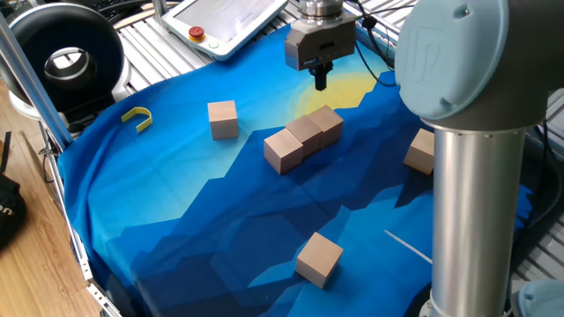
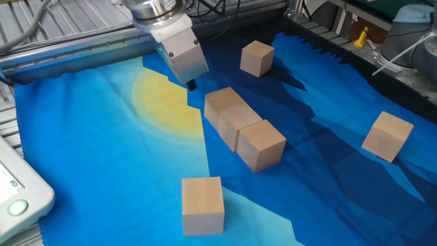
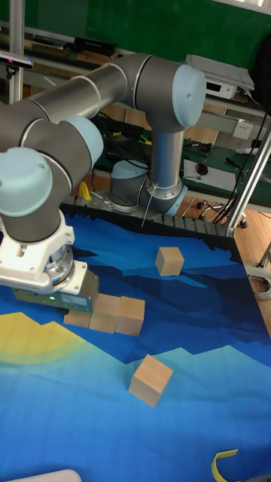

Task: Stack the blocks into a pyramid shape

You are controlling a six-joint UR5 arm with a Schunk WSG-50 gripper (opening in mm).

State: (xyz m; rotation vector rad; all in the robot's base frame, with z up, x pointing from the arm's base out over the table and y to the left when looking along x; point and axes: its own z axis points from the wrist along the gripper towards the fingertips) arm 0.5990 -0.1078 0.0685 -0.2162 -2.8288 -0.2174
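Three tan wooden blocks [image 1: 304, 136] lie touching in a row mid-cloth, seen again in the other fixed view [image 2: 239, 123] and in the tall view [image 3: 113, 313]. Three more blocks lie singly: one at the left [image 1: 223, 119], one at the right behind the arm [image 1: 421, 150], one near the front [image 1: 319, 258]. My gripper [image 1: 321, 81] hangs above the cloth just beyond the far end of the row, over the yellow patch, fingers together and holding nothing. From the other side the gripper [image 2: 191, 85] sits clear of the nearest block of the row [image 2: 222, 104].
A small yellow hook [image 1: 137, 116] lies at the cloth's left edge. A teach pendant [image 1: 225, 22] rests behind the cloth. The arm's grey column [image 1: 471, 194] stands at the right, hiding part of one block. Loose blocks [image 2: 257, 58], [image 2: 387, 135], [image 2: 203, 203] surround the row.
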